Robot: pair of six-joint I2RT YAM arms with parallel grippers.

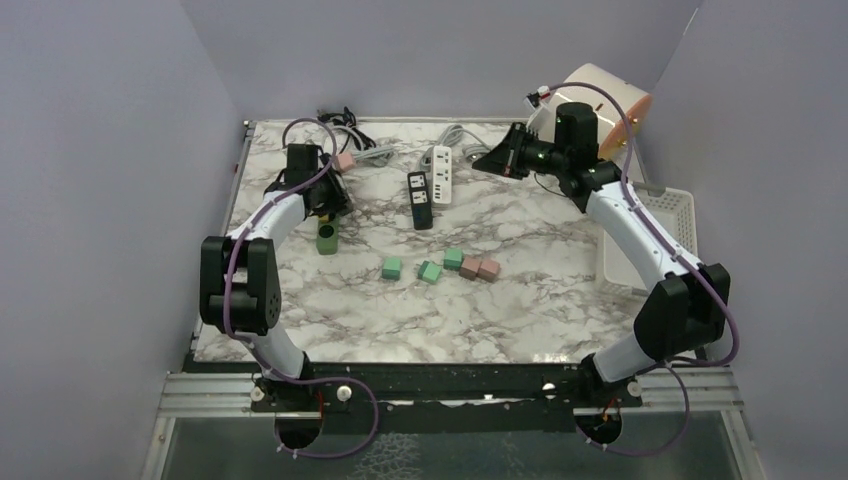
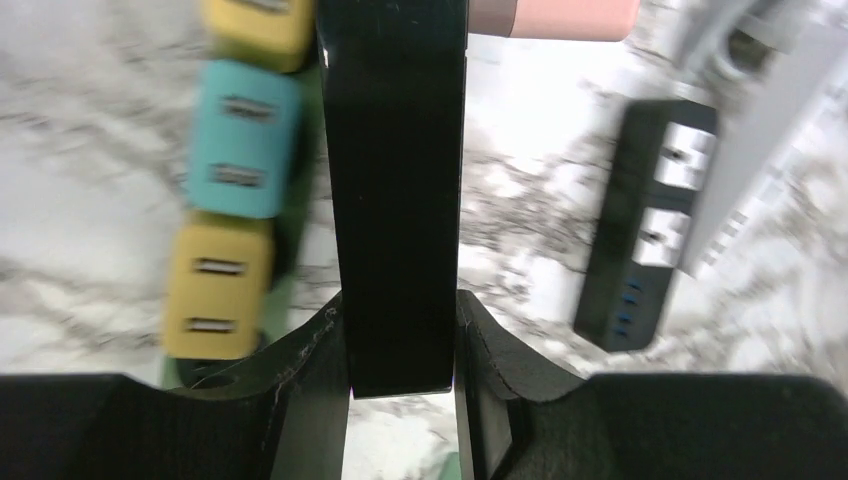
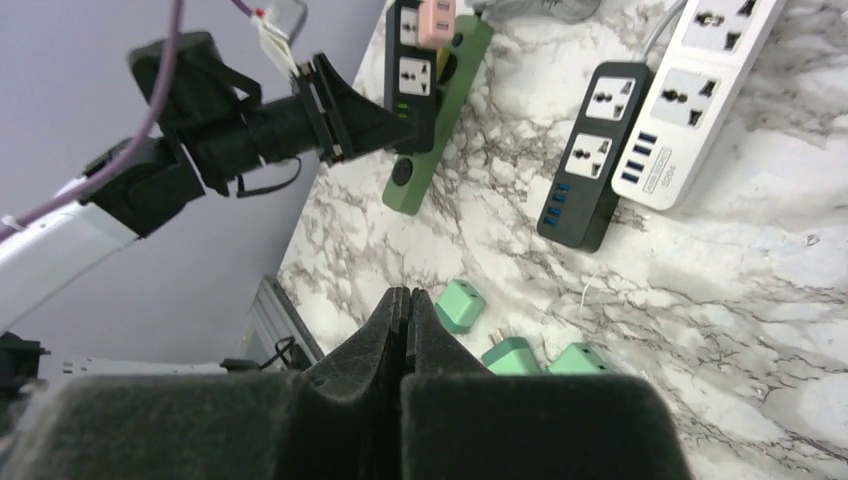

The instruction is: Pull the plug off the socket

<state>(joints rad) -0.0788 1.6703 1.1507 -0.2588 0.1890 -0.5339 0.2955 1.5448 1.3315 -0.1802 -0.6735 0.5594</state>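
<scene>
The left gripper [image 2: 400, 325] is clamped across a black socket bar [image 2: 395, 190], whose long axis runs straight away from it alongside the green strip [image 3: 425, 160]. The pink plug [image 3: 437, 20] sits at the bar's far end. The right gripper [image 3: 405, 320], its 2 fingers pressed together and empty, hangs well right of the green strip and seems the farther arm.

Marble table [image 1: 540, 320] — green strip [image 1: 327, 240], black strip [image 1: 420, 200], white strip [image 1: 441, 174], five loose plugs [image 1: 391, 268] mid-table, cables [image 1: 375, 153] at back.

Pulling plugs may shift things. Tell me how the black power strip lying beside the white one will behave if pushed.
The black power strip looks a stiff, long, low box lying flat, so it would probably slide, not tip. The marble table looks smooth, so little grip is likely.
</scene>
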